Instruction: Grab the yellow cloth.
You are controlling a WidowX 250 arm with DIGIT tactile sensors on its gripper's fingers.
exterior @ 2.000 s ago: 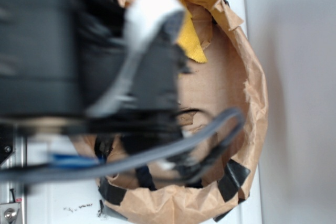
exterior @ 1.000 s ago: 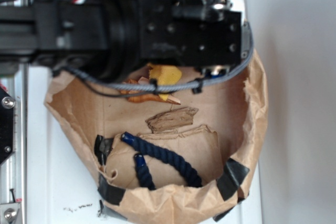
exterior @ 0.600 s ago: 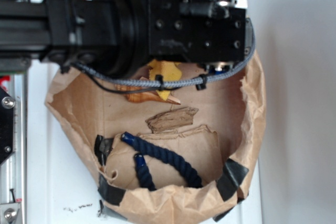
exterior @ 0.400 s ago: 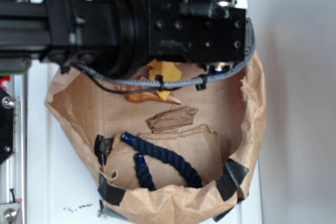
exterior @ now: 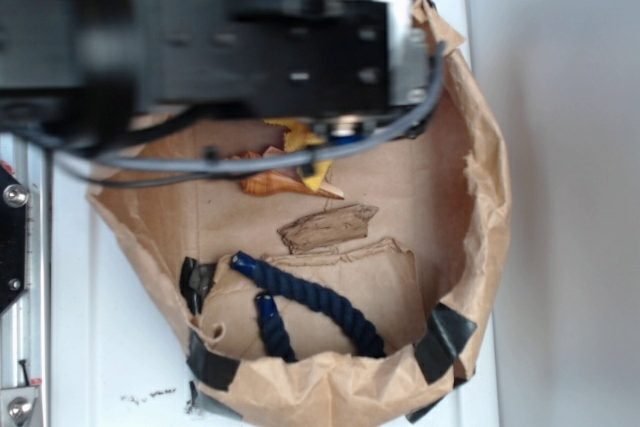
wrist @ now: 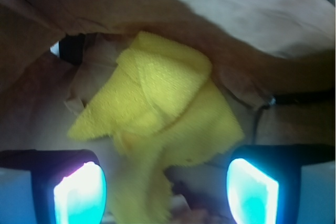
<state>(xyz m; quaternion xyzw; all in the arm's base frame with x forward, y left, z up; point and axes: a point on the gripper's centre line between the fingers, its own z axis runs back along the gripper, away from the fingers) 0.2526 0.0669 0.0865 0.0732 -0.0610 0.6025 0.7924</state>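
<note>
Claw point(wrist: 167, 190) is hanging with fingers point(wrist: 79, 192) spread apart, glowing cyan. Yellow cloth point(wrist: 157, 108), nubby terry, folded and ragged-edged, is lying between and just ahead, on crumpled brown paper point(wrist: 252, 19).

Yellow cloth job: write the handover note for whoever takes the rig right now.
Gripper: open, nothing between the fingers; it hangs over the yellow cloth.
Cloth: lies folded and crumpled on the floor of the brown paper basket near its far wall, a tail of it reaching between the fingers. In the exterior view the arm hides most of it.
Also in the basket: a tan shell, a blue rope.
Done: gripper lined up above the cloth.
Left: descend, close on it, lift.
</note>
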